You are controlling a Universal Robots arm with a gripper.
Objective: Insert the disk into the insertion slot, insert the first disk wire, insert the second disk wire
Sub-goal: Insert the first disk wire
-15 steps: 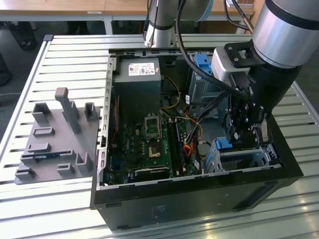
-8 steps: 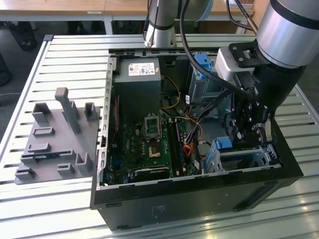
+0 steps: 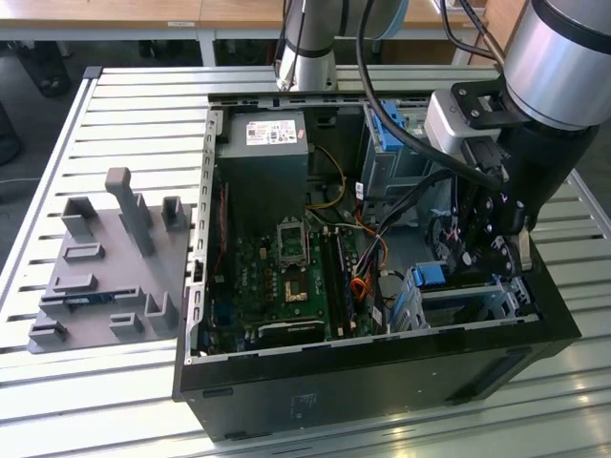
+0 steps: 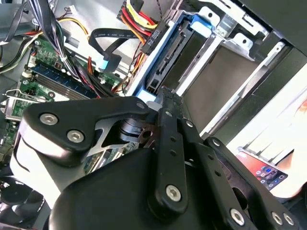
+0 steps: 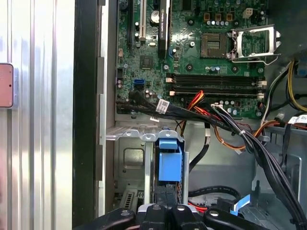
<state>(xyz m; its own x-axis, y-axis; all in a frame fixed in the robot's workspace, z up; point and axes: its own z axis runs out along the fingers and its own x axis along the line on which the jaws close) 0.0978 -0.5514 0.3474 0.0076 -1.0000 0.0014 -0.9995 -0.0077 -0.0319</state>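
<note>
Inside the silver insertion slot (image 5: pixel 128 160) sits the blue-framed disk (image 5: pixel 169 163); whether the tool (image 5: pixel 166 207) pinches anything is unclear.

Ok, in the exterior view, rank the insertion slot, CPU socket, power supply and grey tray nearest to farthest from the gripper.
From the gripper:
1. insertion slot, just beside it at the exterior view's right.
2. CPU socket, toward the middle.
3. power supply, farther back, with a white label.
4. grey tray, far off at the exterior view's left.
</note>
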